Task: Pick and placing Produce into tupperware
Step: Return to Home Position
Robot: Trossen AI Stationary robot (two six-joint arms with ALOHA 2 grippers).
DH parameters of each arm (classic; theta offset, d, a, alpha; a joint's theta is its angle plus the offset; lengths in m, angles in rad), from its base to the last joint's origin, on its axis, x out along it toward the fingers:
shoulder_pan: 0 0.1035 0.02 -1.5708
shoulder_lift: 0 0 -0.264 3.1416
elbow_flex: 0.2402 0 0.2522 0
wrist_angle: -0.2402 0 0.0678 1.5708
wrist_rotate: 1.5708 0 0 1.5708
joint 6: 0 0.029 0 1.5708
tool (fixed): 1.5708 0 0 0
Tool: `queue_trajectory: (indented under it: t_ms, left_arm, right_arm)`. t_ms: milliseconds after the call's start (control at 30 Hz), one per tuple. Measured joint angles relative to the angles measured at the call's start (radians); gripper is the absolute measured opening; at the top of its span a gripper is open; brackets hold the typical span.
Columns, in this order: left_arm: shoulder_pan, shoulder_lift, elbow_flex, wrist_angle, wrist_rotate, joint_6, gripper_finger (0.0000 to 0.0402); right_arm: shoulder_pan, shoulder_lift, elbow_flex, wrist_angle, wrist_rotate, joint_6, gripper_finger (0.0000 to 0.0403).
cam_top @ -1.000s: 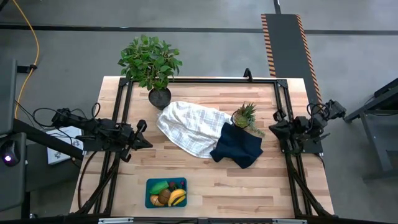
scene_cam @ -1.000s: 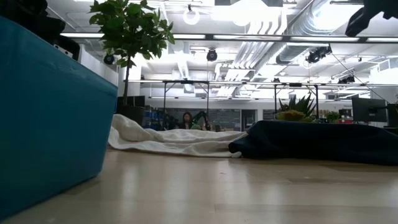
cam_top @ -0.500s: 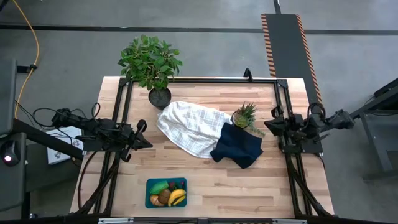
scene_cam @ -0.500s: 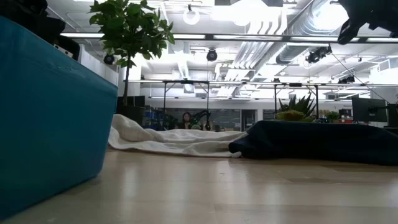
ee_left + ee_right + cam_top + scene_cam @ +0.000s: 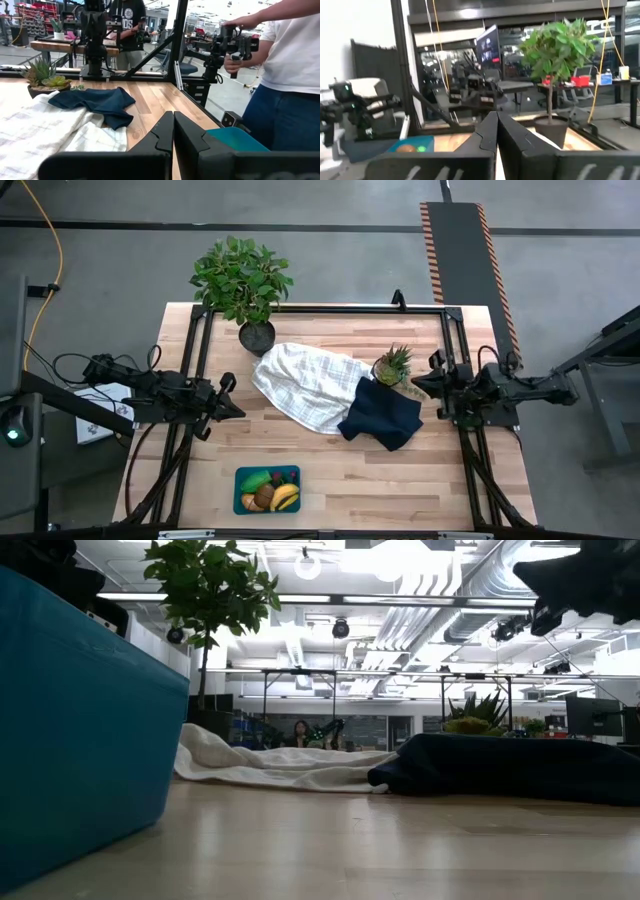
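Note:
The teal tupperware (image 5: pixel 267 489) stands near the table's front edge, left of centre. It holds the produce (image 5: pixel 268 490): a yellow banana, a green piece, a brown ball and small bits. In the low view its wall (image 5: pixel 80 730) fills the left side. My left gripper (image 5: pixel 234 408) is shut at the table's left edge, pointing level toward the right. My right gripper (image 5: pixel 424 381) is shut at the right edge, pointing toward the left, close to the small spiky plant (image 5: pixel 393 365). Neither holds anything.
A white checked cloth (image 5: pixel 308 385) and a dark navy cloth (image 5: pixel 382 416) lie rumpled at the table's middle. A large leafy potted plant (image 5: pixel 243 285) stands at the far left. A person (image 5: pixel 285 75) stands beyond the table's near edge in the left wrist view.
My right arm has turned a little and moved slightly left, and its gripper still points toward the table's left edge, next to the small spiky plant. It has sunk a little and stayed shut. My left arm has kept still.

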Motion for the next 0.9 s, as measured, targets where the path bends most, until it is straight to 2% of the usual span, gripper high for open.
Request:
queue_trajectory:
  t_ms: [500, 700, 900]
  left_arm:
    - [0.0, 0.0, 0.0, 0.0, 0.0, 0.0, 0.0001]
    - [0.0, 0.0, 0.0, 0.0, 0.0, 0.0, 0.0001]
    - [0.0, 0.0, 0.0, 0.0, 0.0, 0.0, 0.0001]
  right_arm:
    - [-0.085, 0.0, -0.032, -0.112, -0.083, -0.005, 0.0]
    - [-0.104, 0.0, -0.032, -0.219, -0.087, -0.007, 0.0]
    - [-0.118, 0.0, -0.032, -0.217, -0.087, -0.007, 0.0]
